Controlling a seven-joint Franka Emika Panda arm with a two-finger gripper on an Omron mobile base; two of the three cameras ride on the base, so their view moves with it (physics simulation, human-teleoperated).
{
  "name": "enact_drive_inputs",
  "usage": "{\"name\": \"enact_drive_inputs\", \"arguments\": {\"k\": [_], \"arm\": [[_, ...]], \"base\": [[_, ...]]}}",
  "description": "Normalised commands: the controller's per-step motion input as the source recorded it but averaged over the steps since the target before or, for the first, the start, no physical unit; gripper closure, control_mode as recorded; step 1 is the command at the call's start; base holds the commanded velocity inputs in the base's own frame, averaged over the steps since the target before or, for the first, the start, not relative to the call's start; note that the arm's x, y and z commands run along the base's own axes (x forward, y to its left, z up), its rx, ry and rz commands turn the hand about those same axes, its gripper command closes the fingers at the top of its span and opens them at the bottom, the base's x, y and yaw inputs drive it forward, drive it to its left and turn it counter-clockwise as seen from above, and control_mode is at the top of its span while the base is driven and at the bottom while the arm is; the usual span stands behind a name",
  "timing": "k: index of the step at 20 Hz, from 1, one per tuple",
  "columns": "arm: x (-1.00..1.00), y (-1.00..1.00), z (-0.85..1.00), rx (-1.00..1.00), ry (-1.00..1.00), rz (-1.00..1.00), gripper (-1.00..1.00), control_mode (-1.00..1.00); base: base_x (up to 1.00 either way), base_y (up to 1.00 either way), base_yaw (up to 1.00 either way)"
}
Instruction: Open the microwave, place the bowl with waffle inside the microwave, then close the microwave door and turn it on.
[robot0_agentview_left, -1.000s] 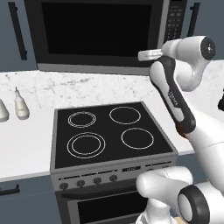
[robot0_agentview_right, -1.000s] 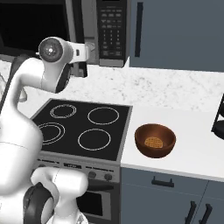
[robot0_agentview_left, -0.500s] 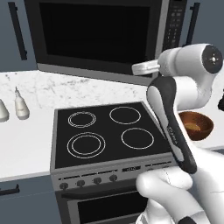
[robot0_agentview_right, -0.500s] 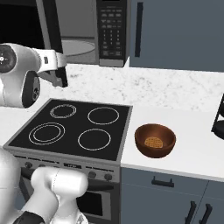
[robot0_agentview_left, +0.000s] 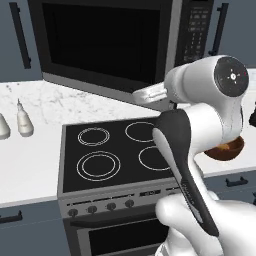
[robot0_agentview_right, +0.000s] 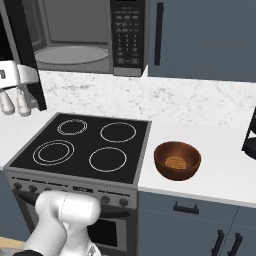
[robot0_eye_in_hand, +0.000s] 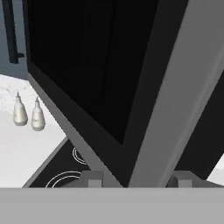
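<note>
The microwave hangs above the stove, its grey inside and round turntable showing beside the keypad. The microwave door is swung far out on its left hinge; it appears as a dark panel at the left edge of the right base view. My gripper sits at the door's free lower edge. In the hand view the door is very close, its grey frame running between my spread fingertips. The reddish-brown bowl holding the tan waffle rests on the counter right of the stove, partly behind my arm.
The black four-ring stove lies below the microwave. Two small white bottles stand on the left counter. A black appliance stands at the far right of the white counter.
The door has swung much further open, baring the microwave's inside. My gripper has travelled with the door's edge, out from the microwave and toward the hinge side.
</note>
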Motion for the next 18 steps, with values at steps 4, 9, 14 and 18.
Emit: {"name": "enact_drive_inputs", "arguments": {"k": [4,9,14,18], "arm": [[-0.82,0.65,-0.10,0.00,0.00,0.00,-1.00,-1.00],[-1.00,-0.07,0.00,0.11,-0.09,-0.03,-1.00,-1.00],[-1.00,-0.41,0.05,0.24,-0.05,-0.10,-1.00,-1.00],[-0.47,-0.87,0.06,0.17,0.09,-0.08,-1.00,-1.00]], "base": [[0.00,0.00,0.00],[0.00,0.00,0.00],[0.00,0.00,0.00],[0.00,0.00,0.00]]}}
